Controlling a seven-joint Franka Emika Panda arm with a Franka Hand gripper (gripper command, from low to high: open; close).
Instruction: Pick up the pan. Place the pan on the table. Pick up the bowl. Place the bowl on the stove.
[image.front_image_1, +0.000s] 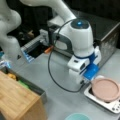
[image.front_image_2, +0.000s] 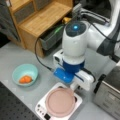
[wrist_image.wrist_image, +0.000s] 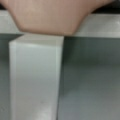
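Note:
The dusty-pink pan lies flat on the white stove in both front views. My gripper is down at the pan's rim, on the side where its handle sticks out, and the wrist body hides the fingers. In the wrist view the pan fills the top and its white handle runs straight down the frame over the grey table. The teal bowl stands on the table apart from the stove, with an orange object inside it.
A steel toaster oven stands right beside the stove. A light wooden shelf unit has a dark bin next to it. A black cable hangs from the wrist.

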